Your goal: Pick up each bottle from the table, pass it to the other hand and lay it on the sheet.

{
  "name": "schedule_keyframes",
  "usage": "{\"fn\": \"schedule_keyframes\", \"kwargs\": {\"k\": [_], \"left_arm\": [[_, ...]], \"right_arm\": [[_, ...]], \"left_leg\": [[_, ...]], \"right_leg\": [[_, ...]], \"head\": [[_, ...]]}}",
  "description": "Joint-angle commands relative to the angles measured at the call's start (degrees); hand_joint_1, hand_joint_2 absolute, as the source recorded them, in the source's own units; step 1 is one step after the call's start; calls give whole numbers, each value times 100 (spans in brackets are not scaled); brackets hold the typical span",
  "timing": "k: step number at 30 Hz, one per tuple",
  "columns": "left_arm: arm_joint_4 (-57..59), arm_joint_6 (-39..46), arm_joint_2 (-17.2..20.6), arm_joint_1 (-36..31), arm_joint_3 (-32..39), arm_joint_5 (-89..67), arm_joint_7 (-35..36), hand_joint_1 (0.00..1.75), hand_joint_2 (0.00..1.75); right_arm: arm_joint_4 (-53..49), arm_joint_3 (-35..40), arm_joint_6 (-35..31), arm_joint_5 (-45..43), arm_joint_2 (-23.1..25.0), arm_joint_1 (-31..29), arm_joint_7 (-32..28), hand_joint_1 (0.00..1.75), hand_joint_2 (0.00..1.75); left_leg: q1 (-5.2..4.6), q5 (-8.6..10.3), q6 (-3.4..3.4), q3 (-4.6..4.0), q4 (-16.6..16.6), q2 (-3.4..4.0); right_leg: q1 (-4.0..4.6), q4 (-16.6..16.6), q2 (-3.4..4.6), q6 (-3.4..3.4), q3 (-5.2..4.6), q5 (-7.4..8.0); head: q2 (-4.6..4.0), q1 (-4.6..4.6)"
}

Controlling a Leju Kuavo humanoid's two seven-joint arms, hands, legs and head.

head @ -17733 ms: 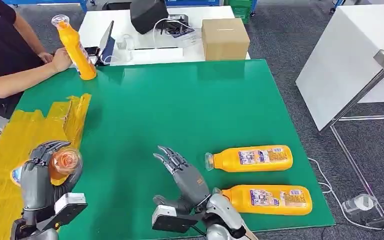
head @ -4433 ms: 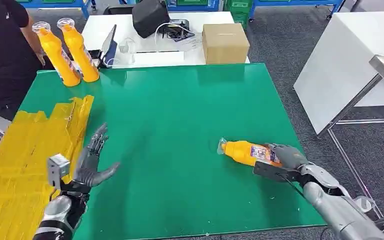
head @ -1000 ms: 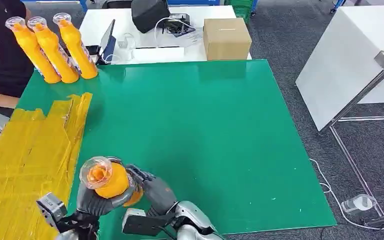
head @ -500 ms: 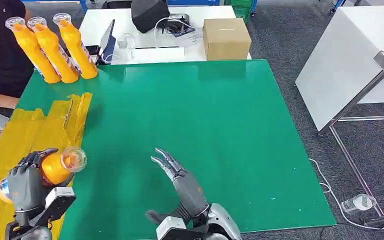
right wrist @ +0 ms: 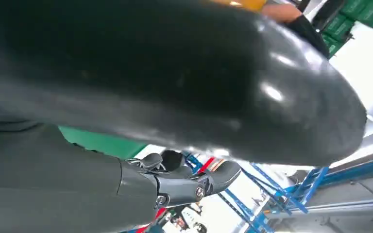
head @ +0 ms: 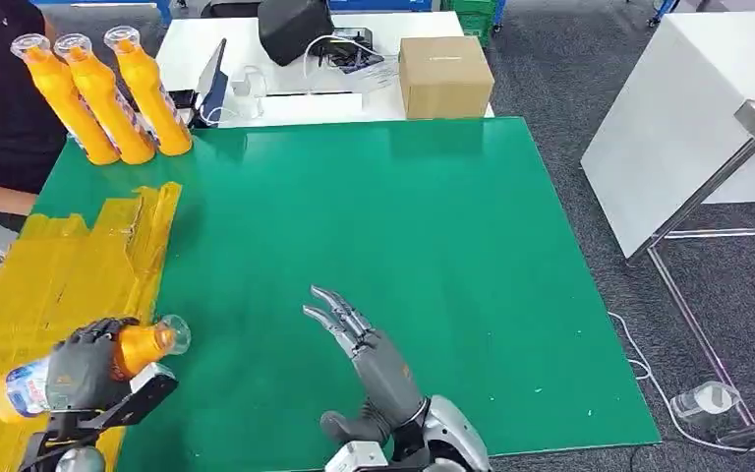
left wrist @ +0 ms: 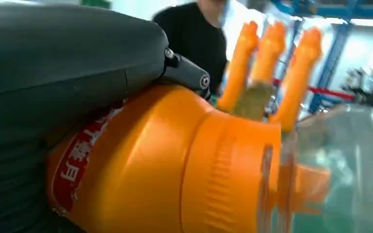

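One orange bottle [head: 69, 366] lying in left hand [head: 84, 372], fingers wrapping its body, above yellow sheet [head: 49, 285] at 8 o'clock; long axis pointing 3 o'clock, cap toward table centre. Right hand [head: 369, 359] hovering empty, fingers spreading wide.

We see white characters on the red label of the bottle [left wrist: 141, 160], too blurred for us to read.
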Motion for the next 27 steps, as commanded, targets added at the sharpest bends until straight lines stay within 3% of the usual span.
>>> {"fn": "schedule_keyframes", "kwargs": {"k": [1,2,7,14,20,26,27], "left_arm": [[1934,-603,324,-434,-514,-413,130,120,175],[2042,-692,363,-449,-541,-446,178,0,175],[2131,-948,442,-415,-489,-186,-8,0,175],[1082,-1600,302,-52,-253,486,-168,0,175],[1032,-1622,292,-26,-244,529,-190,0,175],[-568,-2112,185,702,-282,928,-462,0,175],[-811,-2104,136,791,-251,982,-467,0,0]], "right_arm": [[214,145,163,-118,-197,-378,-21,0,0],[234,138,198,-135,-186,-413,-9,0,0],[320,115,261,-158,-160,-477,-12,0,0],[389,-65,232,-64,-148,-385,11,0,0],[389,-75,232,-50,-144,-376,18,0,0],[361,-351,280,-38,-154,-123,6,0,0],[345,-389,281,-15,-153,-77,-5,0,0]], "left_leg": [[-4,2,2,25,-14,8],[-2,3,1,32,-17,8],[-6,11,-3,38,-14,-31],[-6,7,-3,89,-21,-12],[-5,6,-5,103,-21,-13],[-2,2,-5,95,-16,-14],[-4,2,-5,92,-14,-26]], "right_leg": [[-3,-11,1,-5,22,2],[0,-15,-2,-8,31,3],[-2,-4,-31,4,41,-3],[-2,-3,-14,0,94,-9],[-3,-4,-17,0,103,-11],[1,-3,-17,0,95,-14],[-1,0,-27,2,94,-18]], "head": [[0,0],[0,0],[0,-2],[0,-2],[0,-2],[0,-2],[0,-4]]}}
